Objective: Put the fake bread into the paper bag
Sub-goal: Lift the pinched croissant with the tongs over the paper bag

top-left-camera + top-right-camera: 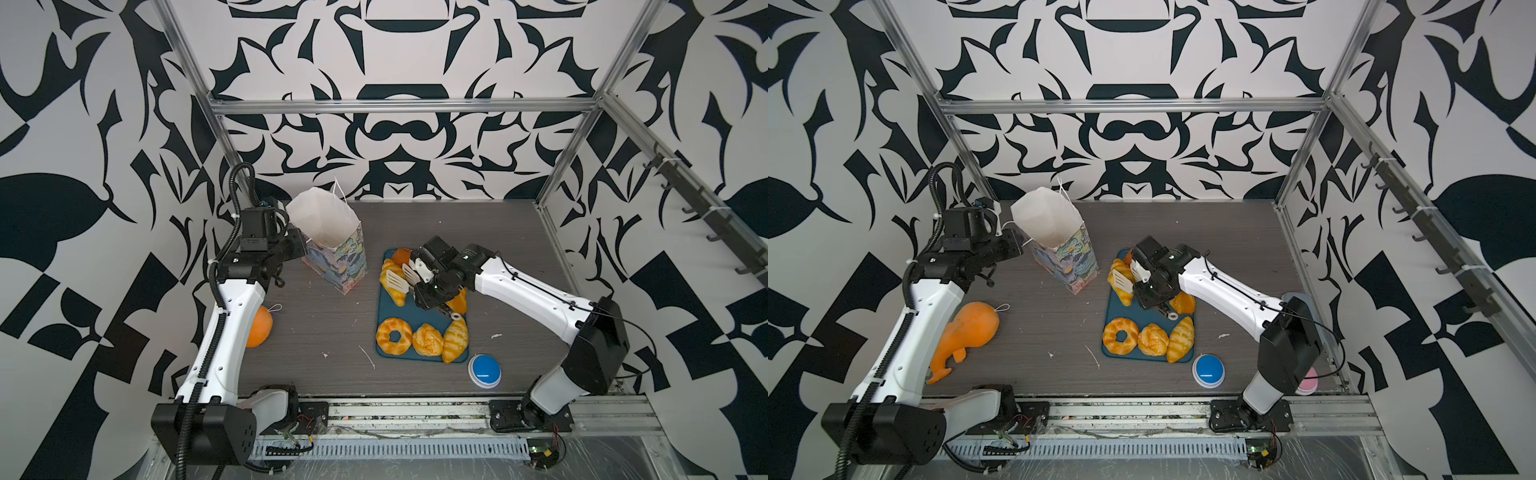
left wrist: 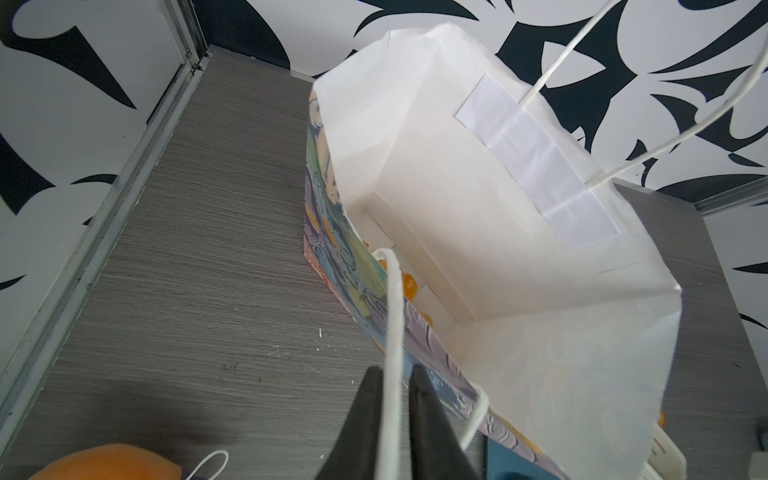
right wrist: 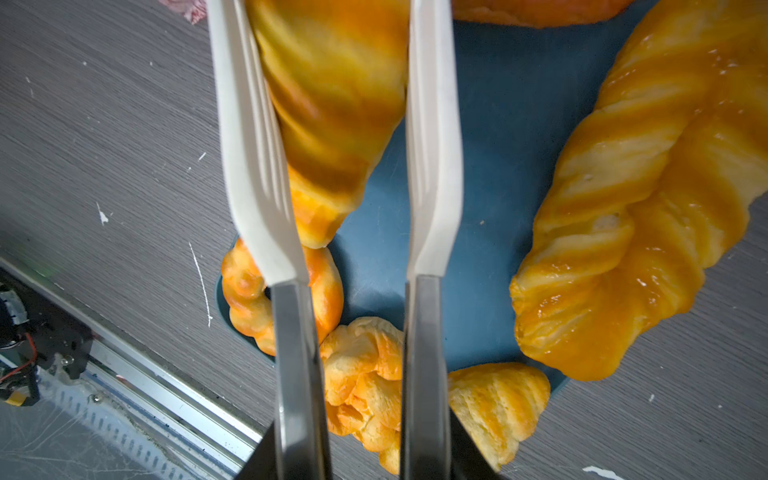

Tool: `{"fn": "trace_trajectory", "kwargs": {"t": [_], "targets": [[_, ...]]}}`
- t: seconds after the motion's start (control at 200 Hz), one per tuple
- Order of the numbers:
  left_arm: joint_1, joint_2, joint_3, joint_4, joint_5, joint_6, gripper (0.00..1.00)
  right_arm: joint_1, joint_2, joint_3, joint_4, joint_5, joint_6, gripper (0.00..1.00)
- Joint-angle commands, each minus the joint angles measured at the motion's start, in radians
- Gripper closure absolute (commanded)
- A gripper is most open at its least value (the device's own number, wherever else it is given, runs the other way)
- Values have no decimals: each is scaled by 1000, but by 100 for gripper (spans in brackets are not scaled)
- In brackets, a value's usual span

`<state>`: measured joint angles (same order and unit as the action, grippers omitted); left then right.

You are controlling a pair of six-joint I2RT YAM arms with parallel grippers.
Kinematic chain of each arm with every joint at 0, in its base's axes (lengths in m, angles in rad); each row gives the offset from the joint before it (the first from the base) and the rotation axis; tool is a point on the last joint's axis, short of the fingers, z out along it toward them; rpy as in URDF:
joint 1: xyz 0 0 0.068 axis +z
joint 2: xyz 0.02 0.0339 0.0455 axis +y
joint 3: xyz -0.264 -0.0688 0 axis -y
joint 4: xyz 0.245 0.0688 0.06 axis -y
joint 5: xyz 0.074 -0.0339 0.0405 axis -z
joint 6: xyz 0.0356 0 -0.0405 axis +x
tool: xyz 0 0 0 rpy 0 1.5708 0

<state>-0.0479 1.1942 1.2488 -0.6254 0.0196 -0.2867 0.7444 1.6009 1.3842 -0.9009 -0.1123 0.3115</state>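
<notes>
A croissant [image 3: 328, 104] is clamped by the tongs in the right end effector [image 1: 402, 276], and the paper bag's [image 2: 457, 208] handle [image 2: 392, 299] by the left end effector [image 2: 392, 399]. Carriage over the bag's mouth is required next.

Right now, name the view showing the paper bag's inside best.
Left wrist view: it looks down the paper bag to its floor, with fake bread there. Both top views stop at the inner wall; right wrist view misses it.

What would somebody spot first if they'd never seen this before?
Probably the shiny golden toy breads on the blue tray, near the middle in both top views, where white tongs in the right arm's jaws straddle a croissant. Next, the tall paper bag at the back left, its string handle pinched in the left arm's jaws. The bold black-and-white walls grab the eye too.
</notes>
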Motion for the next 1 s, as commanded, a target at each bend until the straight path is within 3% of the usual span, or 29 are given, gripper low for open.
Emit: {"fn": "trace_trajectory", "kwargs": {"t": [0.0, 0.395, 0.995], "targets": [[5, 1, -11, -10, 5, 1, 83, -14, -68, 25, 31, -16, 2, 56], [5, -5, -11, -9, 6, 2, 83, -42, -121, 134, 28, -27, -27, 56], [5, -2, -10, -7, 10, -1, 83, -49, -78, 286, 101, -86, -40, 57]]}}
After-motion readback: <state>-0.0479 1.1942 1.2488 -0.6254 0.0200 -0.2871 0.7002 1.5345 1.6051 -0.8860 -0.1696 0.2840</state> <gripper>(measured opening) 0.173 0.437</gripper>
